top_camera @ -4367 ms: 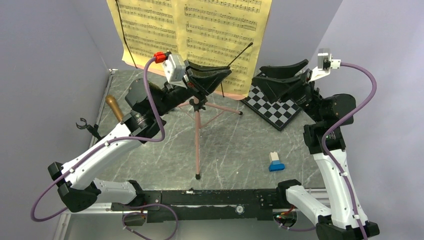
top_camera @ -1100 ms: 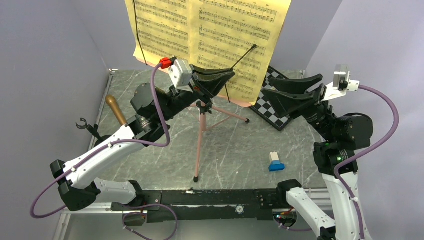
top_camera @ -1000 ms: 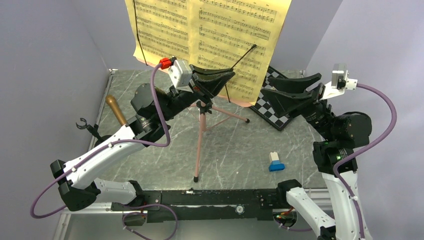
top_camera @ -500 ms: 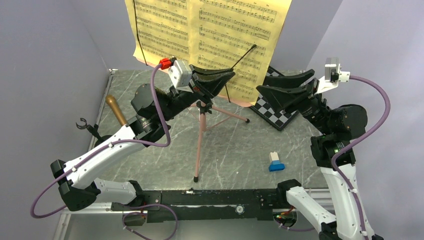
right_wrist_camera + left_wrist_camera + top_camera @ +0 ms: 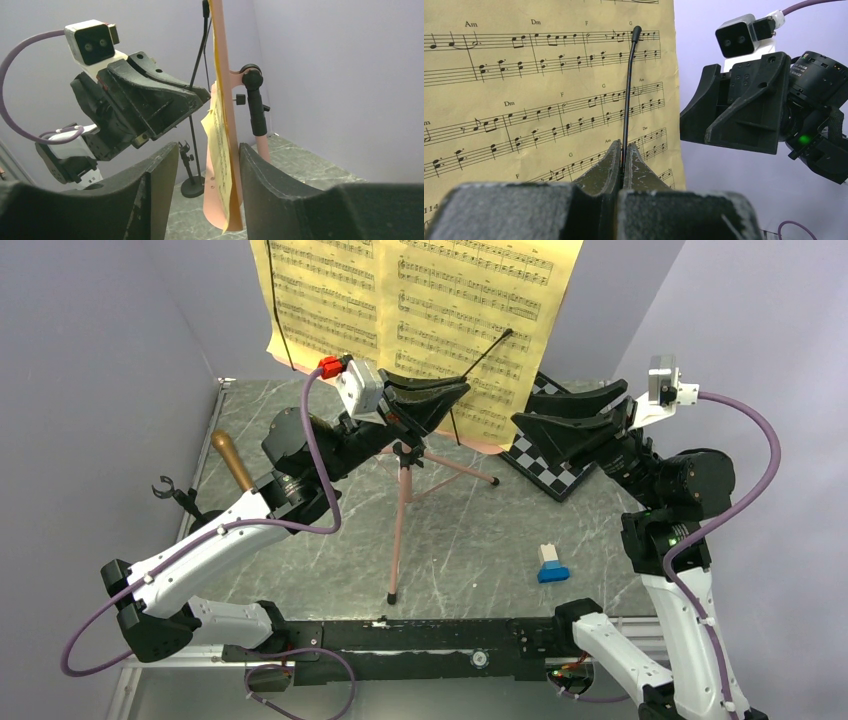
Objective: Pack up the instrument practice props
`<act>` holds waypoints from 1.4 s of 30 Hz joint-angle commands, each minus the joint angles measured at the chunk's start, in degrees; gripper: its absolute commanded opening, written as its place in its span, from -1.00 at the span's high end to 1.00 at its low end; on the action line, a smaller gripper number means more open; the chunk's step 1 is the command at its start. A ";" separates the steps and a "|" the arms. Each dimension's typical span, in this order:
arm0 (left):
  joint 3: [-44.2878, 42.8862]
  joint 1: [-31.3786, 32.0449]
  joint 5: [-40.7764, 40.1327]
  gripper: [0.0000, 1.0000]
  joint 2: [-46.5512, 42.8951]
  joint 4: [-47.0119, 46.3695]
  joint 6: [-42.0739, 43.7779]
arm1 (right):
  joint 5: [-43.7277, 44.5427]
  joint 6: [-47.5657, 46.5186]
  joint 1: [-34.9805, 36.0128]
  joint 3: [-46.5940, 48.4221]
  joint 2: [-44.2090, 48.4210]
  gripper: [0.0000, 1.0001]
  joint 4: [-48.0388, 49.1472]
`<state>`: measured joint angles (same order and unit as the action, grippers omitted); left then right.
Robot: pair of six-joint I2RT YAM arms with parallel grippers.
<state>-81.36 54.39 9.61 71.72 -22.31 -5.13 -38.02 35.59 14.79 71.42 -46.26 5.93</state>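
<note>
The pink tripod music stand (image 5: 400,520) holds the yellow sheet-music pages (image 5: 420,300) at the back. My left gripper (image 5: 455,388) is shut on the stand's thin black page-holder wire (image 5: 626,100), and its tips (image 5: 623,147) lie against the pages (image 5: 524,100). My right gripper (image 5: 518,430) is open at the pages' right edge. In the right wrist view the pages (image 5: 220,150) and the pink desk (image 5: 215,215) hang between its jaws (image 5: 207,160), untouched. The gold-brown microphone (image 5: 230,458) lies at the left. The black mic stand (image 5: 192,185) stands beyond.
A black-and-white chessboard (image 5: 550,465) lies at the back right, partly under my right gripper. A small white and blue brick car (image 5: 550,565) sits at the front right. Purple walls close in the back and both sides.
Over four seconds the stand and pages shifted right with my left gripper. In the last second my right gripper moved left, bringing its open jaws round the pages' right edge.
</note>
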 commanded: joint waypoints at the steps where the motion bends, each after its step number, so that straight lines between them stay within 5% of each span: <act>1: -0.61 -0.99 -3.71 1.00 -0.44 -1.16 2.70 | -1.34 0.12 0.59 1.36 1.17 -0.08 2.02; 8: -0.30 -0.92 -3.89 1.00 -0.62 -1.16 2.69 | -0.37 -0.81 0.64 0.85 2.25 -0.10 0.85; 19: -0.22 -0.87 -3.74 1.00 -1.30 -1.50 2.48 | -1.00 -0.45 0.94 0.30 2.94 0.21 1.26; 38: 6.14 1.83 0.67 1.00 -5.88 -11.36 3.25 | -1.64 0.72 0.95 0.29 1.96 0.14 2.46; 42: 6.33 2.10 0.98 1.00 -5.89 -11.42 3.54 | -0.49 -0.43 0.95 0.94 1.88 -0.03 0.79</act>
<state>-75.02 55.90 9.58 67.99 -29.74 -3.60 -39.03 35.14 15.49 71.31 -44.29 6.09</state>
